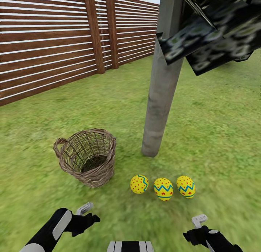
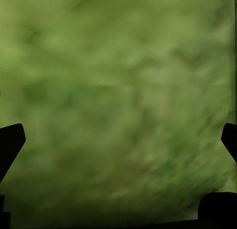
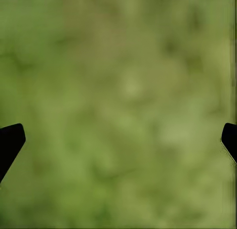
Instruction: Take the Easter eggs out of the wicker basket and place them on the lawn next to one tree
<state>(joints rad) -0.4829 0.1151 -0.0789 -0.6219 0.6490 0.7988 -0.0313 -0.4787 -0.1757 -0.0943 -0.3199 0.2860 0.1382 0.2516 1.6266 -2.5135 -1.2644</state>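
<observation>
Your three Easter eggs lie on the lawn [image 1: 217,135] in a short row just in front of the tree [image 1: 159,110]: the left egg [image 1: 139,184] at about 7 o'clock from the trunk base, the middle egg [image 1: 163,189] at 6 o'clock, and the right egg [image 1: 186,186] at 5 o'clock. They sit close together but apart from each other, none touching the trunk. The wicker basket [image 1: 87,157] stands at 9 o'clock from the eggs, tipped a little toward you, and from here its inside looks empty, so the task reads as essentially complete.

Your left gripper [image 1: 87,212] hangs low at 7 o'clock in the head view, your right gripper [image 1: 199,223] at 5 o'clock. Both wrist views show blurred grass between dark fingertips [image 2: 11,142] set far apart at the picture's edges [image 3: 10,140], so both jaws are spread wide and hold nothing.

If you need to nudge an egg, expect it to be light, rigid and smooth. The rounded shell will likely roll or squirt out under an off-centre pinch. Take it across the widest part, on the zigzag band, with the fingers square to its long axis, and close gently. The grass looks flat here, so a released egg should stay put, but set it down rather than drop it. The basket, being stiff woven wicker, would best be taken at the rim or a loop handle.
</observation>
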